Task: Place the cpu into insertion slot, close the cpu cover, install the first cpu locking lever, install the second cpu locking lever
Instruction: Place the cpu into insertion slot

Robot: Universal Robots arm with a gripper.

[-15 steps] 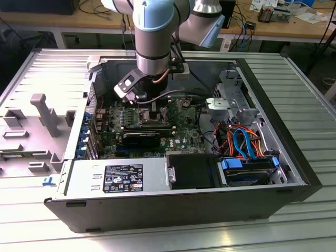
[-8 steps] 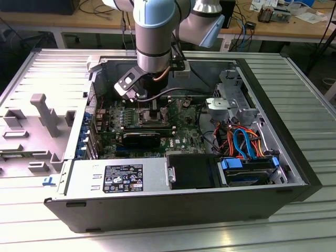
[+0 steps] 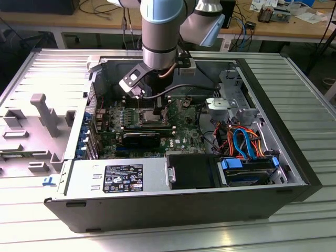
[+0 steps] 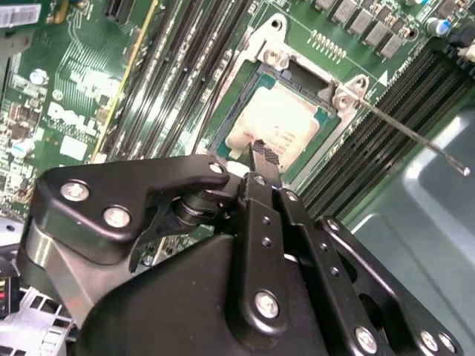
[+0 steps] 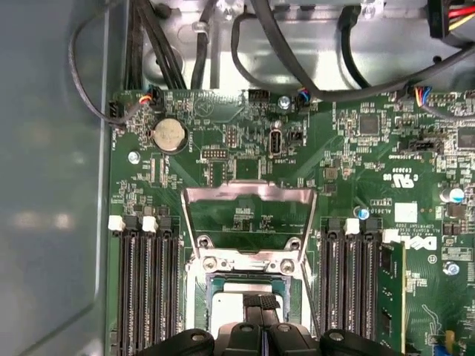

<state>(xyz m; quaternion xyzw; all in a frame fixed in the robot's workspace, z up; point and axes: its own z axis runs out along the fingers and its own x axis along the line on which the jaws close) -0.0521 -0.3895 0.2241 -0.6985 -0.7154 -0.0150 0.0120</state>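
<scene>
One relation matters here: which way does the cpu lie from the tool? (A)
Straight beneath it. In the second wrist view the cpu lies flat in the insertion slot, silver top up. The tip of the tool hangs over the cpu's near edge, touching or just above it; I cannot tell which. (B)
And the tool's state? (A)
Drawn narrow, as far as I can judge, with nothing held in it. (B)
The cpu cover? (A)
In the first wrist view the cpu cover stands tilted up off the slot, hinged on the far side of the cpu from the tool. Bare motherboard shows through its window. A thin locking lever sticks out free beside the slot. (B)
Surface and room? (A)
Tight. Memory slots flank the slot on both sides. The board lies deep in the open computer case on the ribbed tabletop, and the arm reaches in from above. (B)
</scene>
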